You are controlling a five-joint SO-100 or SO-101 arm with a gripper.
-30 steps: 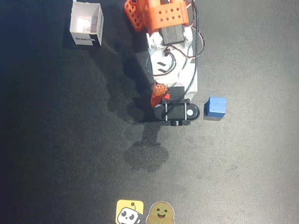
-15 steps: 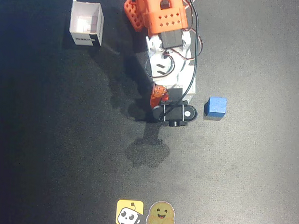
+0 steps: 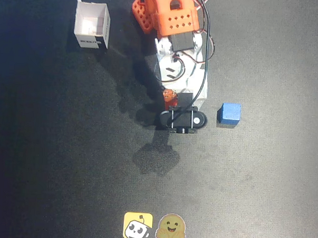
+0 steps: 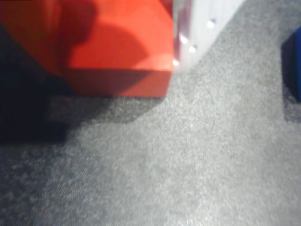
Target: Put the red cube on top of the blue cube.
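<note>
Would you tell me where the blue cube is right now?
In the overhead view the blue cube sits on the dark mat just right of the arm's gripper, far from the white box at upper left.

Dark matte tabletop (image 3: 261, 197) (faintly speckled), lit from above

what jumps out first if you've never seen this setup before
In the overhead view the orange and white arm reaches down the middle of the dark mat, with the blue cube sitting alone just to its right. The wrist view is filled at top left by the red cube, pressed against a pale finger of the jaws. A white box stands open at top left overhead, and two cartoon stickers sit at the bottom edge.
</note>
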